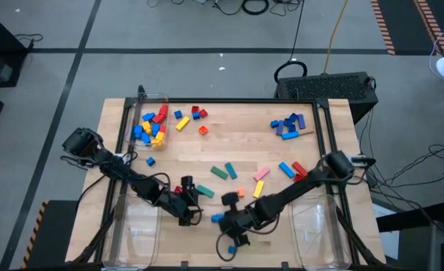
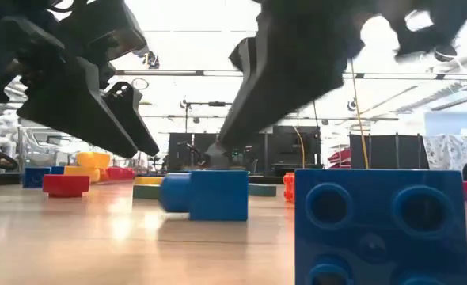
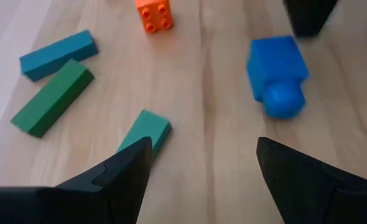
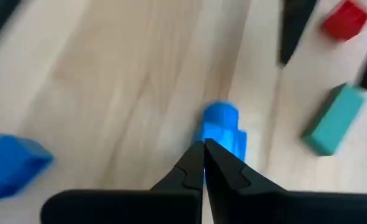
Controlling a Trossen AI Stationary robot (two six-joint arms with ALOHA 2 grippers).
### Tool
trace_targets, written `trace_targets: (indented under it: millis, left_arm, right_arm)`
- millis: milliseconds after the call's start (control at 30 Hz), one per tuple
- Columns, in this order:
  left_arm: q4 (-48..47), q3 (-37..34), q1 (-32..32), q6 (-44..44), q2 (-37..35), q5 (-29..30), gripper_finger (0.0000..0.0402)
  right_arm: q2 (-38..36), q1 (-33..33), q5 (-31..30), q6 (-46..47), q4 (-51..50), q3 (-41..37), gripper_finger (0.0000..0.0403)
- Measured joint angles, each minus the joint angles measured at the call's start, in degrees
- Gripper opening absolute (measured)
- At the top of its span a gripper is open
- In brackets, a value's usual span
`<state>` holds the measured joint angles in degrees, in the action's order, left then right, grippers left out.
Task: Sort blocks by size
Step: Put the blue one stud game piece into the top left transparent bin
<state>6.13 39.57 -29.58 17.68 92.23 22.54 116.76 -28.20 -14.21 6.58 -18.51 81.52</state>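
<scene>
The blocks lie scattered on the wooden table (image 1: 229,147). A blue block (image 3: 277,71) with one round stud lies on its side near the table's front middle. My right gripper (image 4: 203,155) is shut, and its tips stand just at this block (image 4: 224,130). My left gripper (image 3: 202,162) is open, left of the block, pointing at it with nothing between its fingers. Green and teal bars (image 1: 223,172), an orange block (image 3: 154,14) and pink, yellow, blue and red blocks (image 1: 278,175) lie farther back. My right gripper comes slanting down from the table's right, its shut tips right beside the blue block's plain end (image 4: 218,144). I cannot tell whether they touch it. The block lies flat on the table.
A clear bin (image 1: 151,126) at the far left holds several blocks, with a few loose ones beside it. A pile of blue blocks (image 1: 287,126) lies at the far right. Clear bins stand at the near left (image 1: 135,233) and near right (image 1: 316,229). Another blue block (image 2: 380,226) sits by the front edge.
</scene>
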Motion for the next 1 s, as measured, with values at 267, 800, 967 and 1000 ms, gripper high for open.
trace_targets:
  millis: [267, 800, 967, 1000]
  left_arm:
    - [0.0, 0.0, 0.0, 0.0, 0.0, 0.4, 0.029]
    - [2.3, 0.0, -0.6, 6.0, 0.0, -1.2, 0.029]
    - [4.5, 0.0, -1.0, 6.1, 0.0, -1.3, 0.029]
    - [5.0, 0.0, -1.0, 6.2, 0.0, -1.3, 0.029]
  right_arm:
    - [-4.6, 0.3, 0.5, 6.8, -2.2, 0.3, 0.006]
    - [2.4, 5.0, 3.8, 7.5, -2.5, 0.2, 0.0286]
    - [3.6, 5.8, 8.2, 7.6, -3.0, 0.2, 0.0258]
    - [3.9, 6.0, 8.8, 7.7, -3.5, 0.1, 0.0246]
